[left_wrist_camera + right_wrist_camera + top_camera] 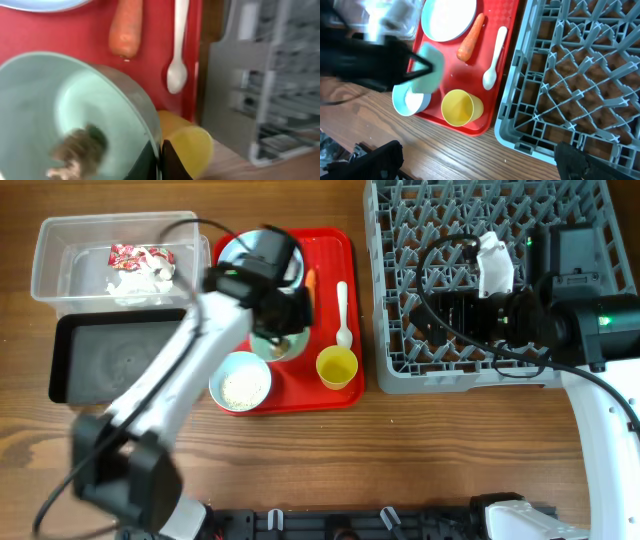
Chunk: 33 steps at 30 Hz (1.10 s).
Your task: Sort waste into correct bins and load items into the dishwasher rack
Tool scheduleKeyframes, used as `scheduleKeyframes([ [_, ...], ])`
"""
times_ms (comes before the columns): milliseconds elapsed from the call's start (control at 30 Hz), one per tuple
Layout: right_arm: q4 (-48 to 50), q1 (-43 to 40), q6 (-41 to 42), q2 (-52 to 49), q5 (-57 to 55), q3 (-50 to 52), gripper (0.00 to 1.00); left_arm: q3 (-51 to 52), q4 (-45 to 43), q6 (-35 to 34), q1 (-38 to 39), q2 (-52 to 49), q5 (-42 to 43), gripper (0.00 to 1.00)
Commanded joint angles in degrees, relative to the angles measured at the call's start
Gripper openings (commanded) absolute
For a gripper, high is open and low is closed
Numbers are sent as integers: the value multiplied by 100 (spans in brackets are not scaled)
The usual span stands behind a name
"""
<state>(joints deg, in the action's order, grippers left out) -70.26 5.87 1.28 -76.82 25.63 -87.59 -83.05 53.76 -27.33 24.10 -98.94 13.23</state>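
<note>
Wood table, left pincer pinching mint-green bowl, right pincer spread, left-wrist view shows lump

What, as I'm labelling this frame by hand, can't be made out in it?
- Left wrist: the lump in the green bowl is too blurred to identify, and the top edge cuts off the plate.
- Overhead: the left arm covers most of that bowl.
- Right wrist: the arm and green bowl are smeared by blur, and they hide part of the rice bowl.
</note>
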Motion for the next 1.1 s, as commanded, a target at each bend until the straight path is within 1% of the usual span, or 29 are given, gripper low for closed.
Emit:
scheduleKeyframes([
  [0,35,17,35,-13,-37,-90,100,-177,621,-144,-828,1141,409,4],
  [67,42,17,37,-13,-35,-90,100,-177,1204,122,-1572,1547,411,4],
  [100,42,17,37,-13,-35,-90,100,-175,1563,232,-2041,1613,413,4],
  [133,42,17,37,-13,-35,-90,100,-170,1753,420,-2352,1611,437,4],
  [200,59,17,35,-13,-35,-90,100,13,1869,925,-3206,1589,483,4],
  [267,81,17,37,-13,-35,-90,100,315,1714,1338,-3928,1537,826,4],
  [300,96,17,37,-13,-35,-90,100,588,1449,1578,-4393,1513,1338,4],
  [333,120,17,37,-13,-35,-90,100,920,1058,1891,-4859,1473,2039,4],
  [400,142,17,37,-13,-33,-90,100,1357,564,2194,-5357,1392,2852,4],
  [467,166,17,39,-13,-31,-90,100,1755,105,2684,-5906,1154,3891,4],
  [500,173,17,44,-13,-11,-90,100,1836,17,2817,-6098,1005,4256,4],
  [567,166,17,101,-13,11,-90,100,1845,-24,3414,-6548,507,5525,4],
  [600,168,17,190,-13,11,-90,100,1845,-52,3578,-6675,339,6004,4],
  [733,157,17,190,-13,9,-90,100,1845,-66,3615,-7014,-227,7125,4],
  [767,131,17,192,-13,9,-90,100,1845,-35,3567,-7104,-402,7534,4],
  [800,94,17,190,-13,9,-90,100,1845,22,3344,-7169,-533,7711,4],
  [900,68,17,192,-13,9,-90,100,1845,4,3241,-7359,-719,7711,4],
  [1067,81,17,192,-13,9,-90,100,1843,46,3270,-7364,-684,7711,4],
])
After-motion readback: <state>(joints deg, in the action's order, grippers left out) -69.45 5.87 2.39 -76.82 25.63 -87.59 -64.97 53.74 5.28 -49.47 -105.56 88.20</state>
